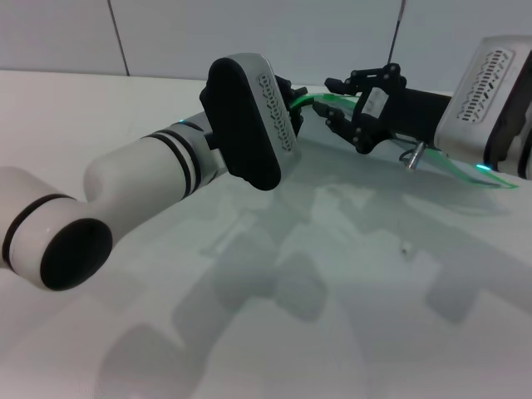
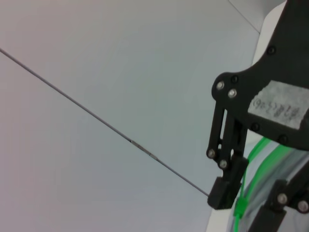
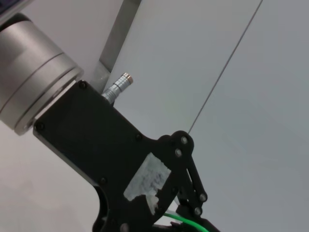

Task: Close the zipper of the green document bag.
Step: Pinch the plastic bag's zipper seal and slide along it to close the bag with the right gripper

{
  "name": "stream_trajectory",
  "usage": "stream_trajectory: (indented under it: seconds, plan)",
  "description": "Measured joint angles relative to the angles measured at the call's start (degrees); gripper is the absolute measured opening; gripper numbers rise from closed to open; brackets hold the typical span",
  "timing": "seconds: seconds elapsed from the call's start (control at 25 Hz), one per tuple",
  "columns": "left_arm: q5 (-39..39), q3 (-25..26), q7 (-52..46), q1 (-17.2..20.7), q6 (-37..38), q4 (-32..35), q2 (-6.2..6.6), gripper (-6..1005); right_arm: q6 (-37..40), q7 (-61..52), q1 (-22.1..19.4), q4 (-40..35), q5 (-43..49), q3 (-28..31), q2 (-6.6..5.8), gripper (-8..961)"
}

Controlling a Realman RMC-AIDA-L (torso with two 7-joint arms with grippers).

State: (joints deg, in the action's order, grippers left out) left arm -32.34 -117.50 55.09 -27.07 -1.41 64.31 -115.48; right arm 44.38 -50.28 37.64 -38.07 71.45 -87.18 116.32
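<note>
Plastics, metal and a matt surface
The green document bag (image 1: 465, 170) looks thin, clear, glossy plastic; its zipper (image 2: 256, 159) bright green plastic; the right gripper (image 1: 345, 108) matt black; the surface (image 1: 332, 316) smooth, matt white.

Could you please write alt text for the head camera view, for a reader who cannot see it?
Both arms meet at the far side of a white table, the left one holding the green document bag lifted off it. The right gripper is at the bag's bright green zipper; the left gripper is mostly hidden behind its own wrist.

No legible text; only blurred scrawl on right claw's (image 2: 251, 193) label (image 2: 280, 104)
</note>
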Motion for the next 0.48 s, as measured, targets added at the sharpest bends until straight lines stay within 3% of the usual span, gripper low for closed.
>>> stream_trajectory:
  seconds: [0.48]
  plan:
    - [0.0,-0.18,0.11,-0.35,0.01,0.19,-0.09,51,0.0,0.0,0.78,0.71,0.0,0.36,0.05,255]
